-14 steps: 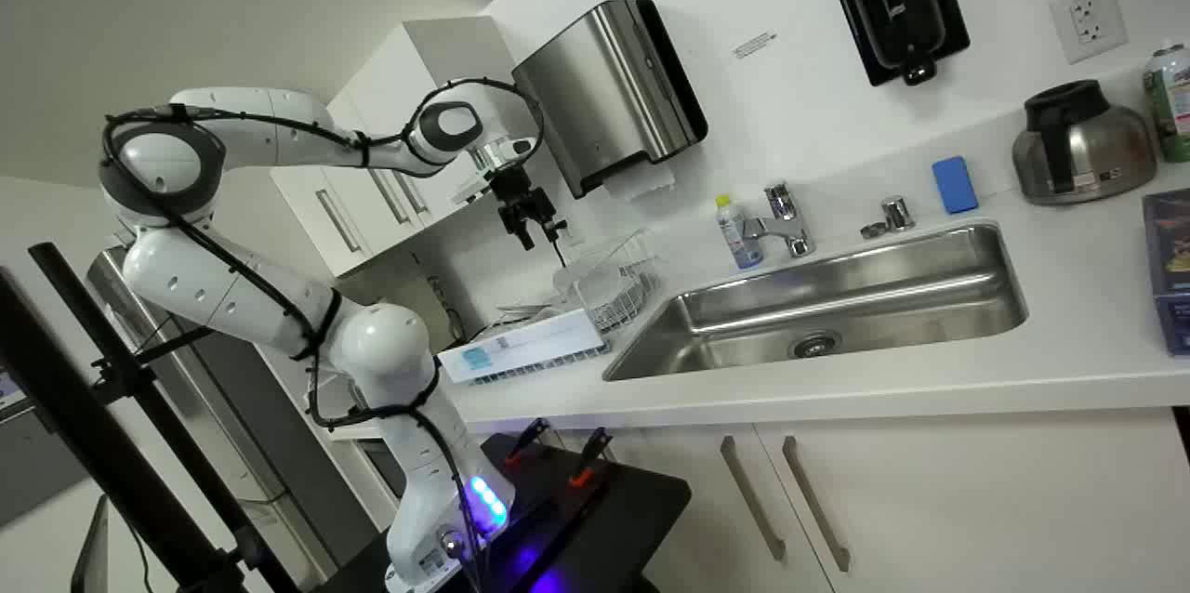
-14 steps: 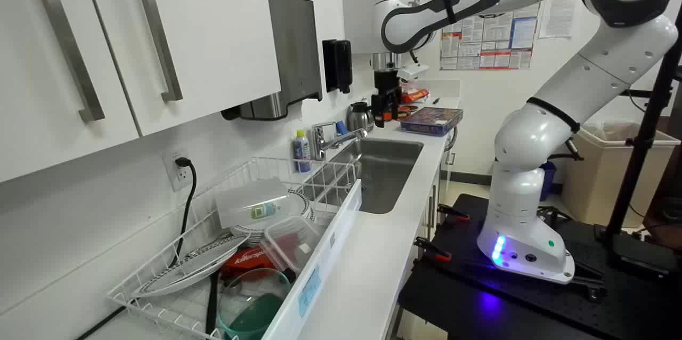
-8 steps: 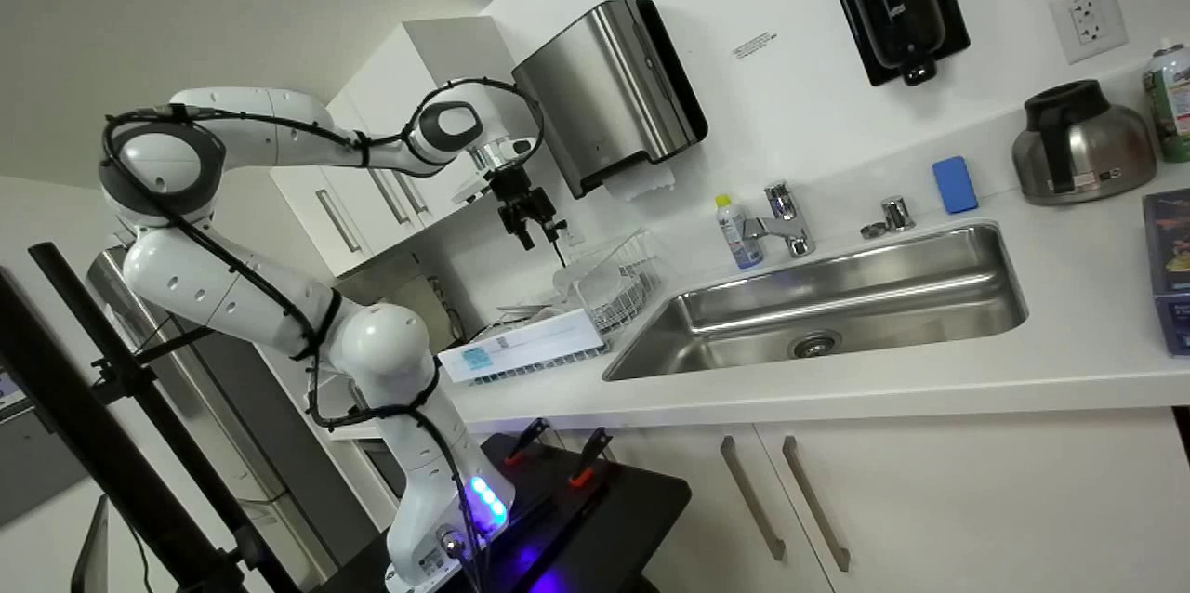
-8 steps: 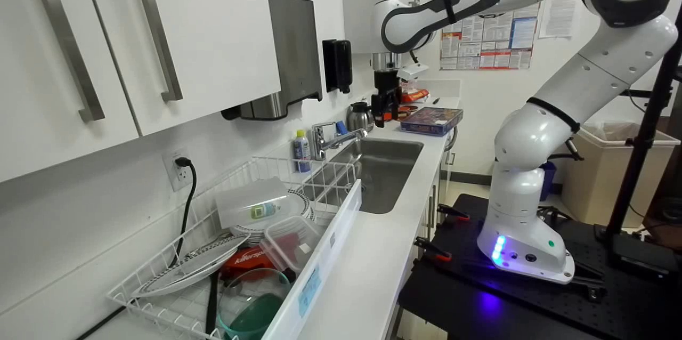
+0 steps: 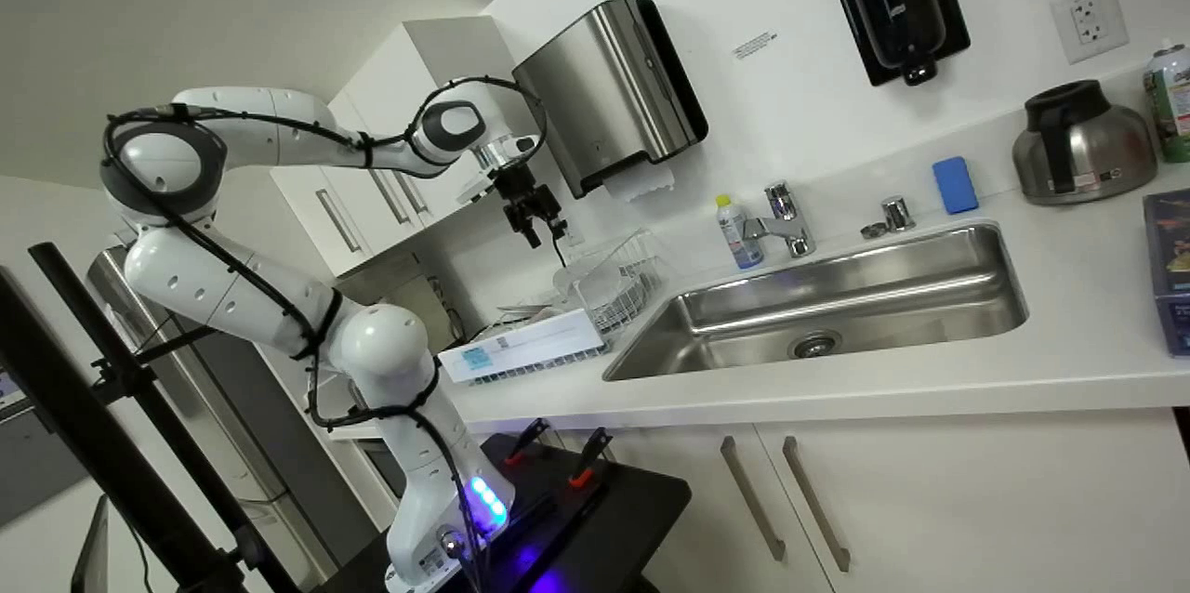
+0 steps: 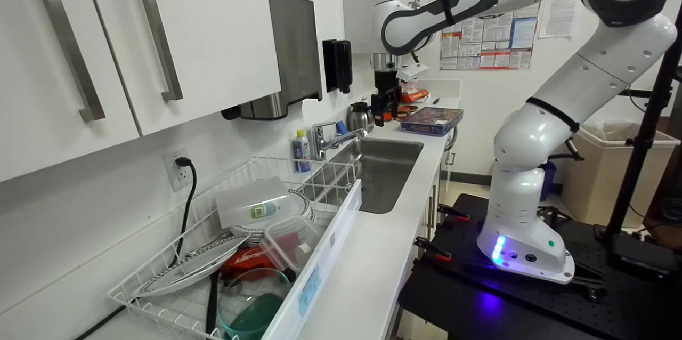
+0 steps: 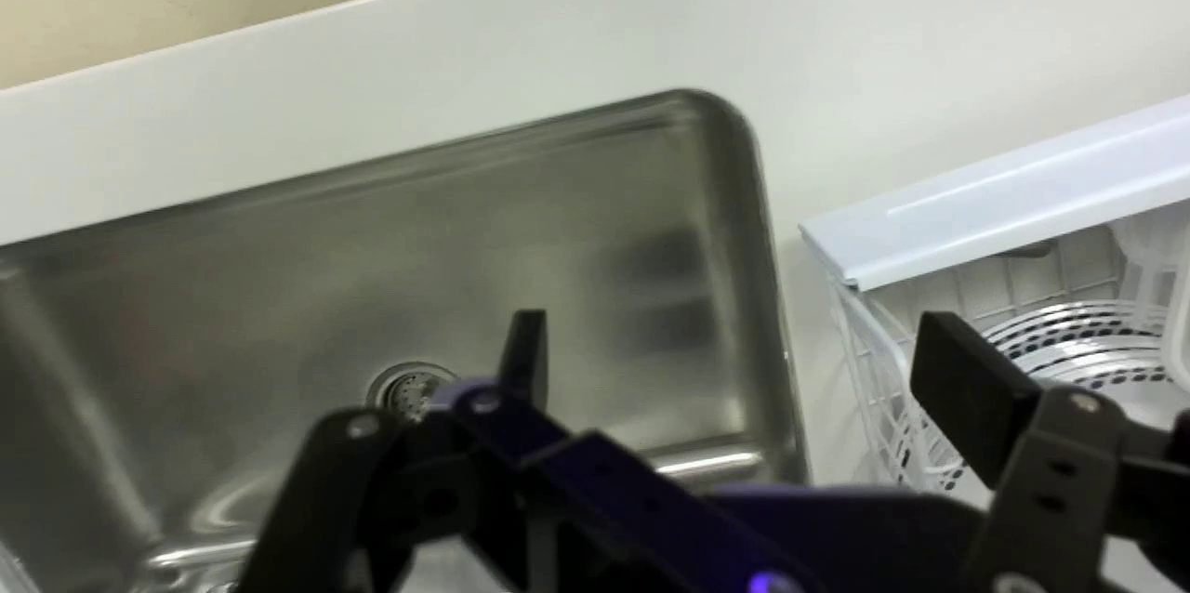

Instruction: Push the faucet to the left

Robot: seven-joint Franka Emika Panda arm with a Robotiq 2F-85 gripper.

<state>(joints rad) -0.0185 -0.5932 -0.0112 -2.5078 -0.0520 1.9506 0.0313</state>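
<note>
The faucet [image 5: 786, 226] is a small chrome tap standing behind the steel sink [image 5: 911, 305]. In an exterior view its stem [image 6: 319, 143] rises beside the wall and its spout points out over the basin. My gripper [image 5: 542, 238] hangs in the air with its fingers down, above the counter level and apart from the faucet. It also shows in an exterior view [image 6: 384, 116], higher than the spout. In the wrist view the gripper [image 7: 734, 333] has its two black fingers wide apart with nothing between them, above the sink end and the dish rack. The faucet is not clearly visible there.
A spray bottle with a yellow cap [image 5: 737, 232] stands beside the faucet. A steel towel dispenser [image 5: 609, 96] hangs near the gripper. A full dish rack [image 6: 335, 247] stands at one sink end. A stubby chrome fitting [image 5: 896, 213], blue sponge [image 5: 955, 185] and steel pot [image 5: 1083, 151] lie farther along.
My gripper has shifted very slightly, a little to the right in an exterior view, with the arm barely moving. The faucet and the other things have not moved.
</note>
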